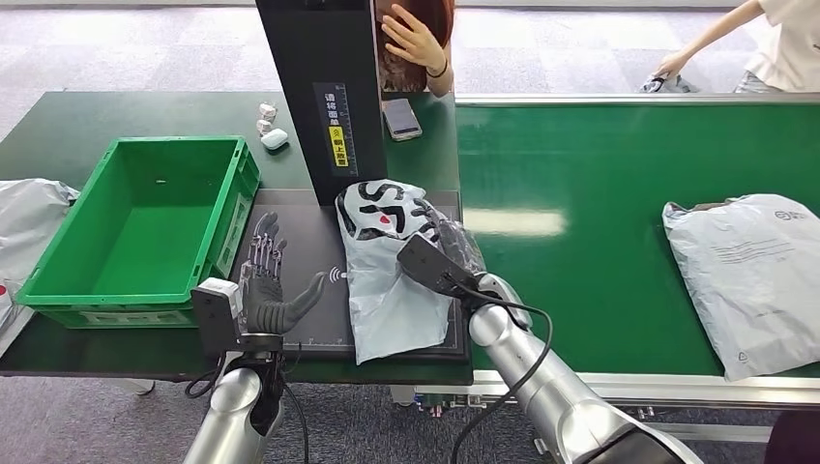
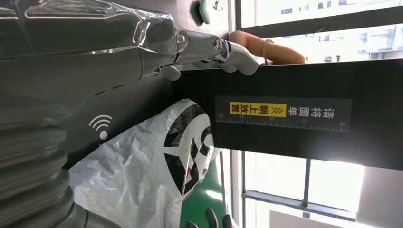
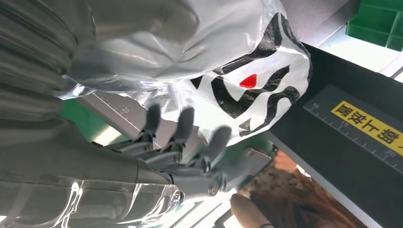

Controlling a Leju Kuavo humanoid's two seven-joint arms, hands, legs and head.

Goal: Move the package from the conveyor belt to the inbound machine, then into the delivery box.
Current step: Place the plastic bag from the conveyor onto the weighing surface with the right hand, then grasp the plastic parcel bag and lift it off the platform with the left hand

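Package (image 1: 392,266) lies mid-frame on the scanner plate (image 1: 309,290) for reading, gripped by my right hand (image 1: 447,253); left hand (image 1: 269,280) spread empty.

The black upright column (image 1: 324,92) rises at the back edge of the dark scanner plate (image 1: 309,290), walling off the way straight ahead. The package (image 1: 387,261) lies against its foot and covers the plate's right half. The plate's left half is bare under the left hand (image 1: 266,280) (fingers spread, holding nothing). Just left of it the green crate (image 1: 58,280) stands open-topped, its near wall beside the plate's edge. On the conveyor belt (image 1: 580,193) green surface lies bare between the plate and a second grey bag (image 1: 754,280). A person's hand (image 1: 414,39) hovers behind the column.
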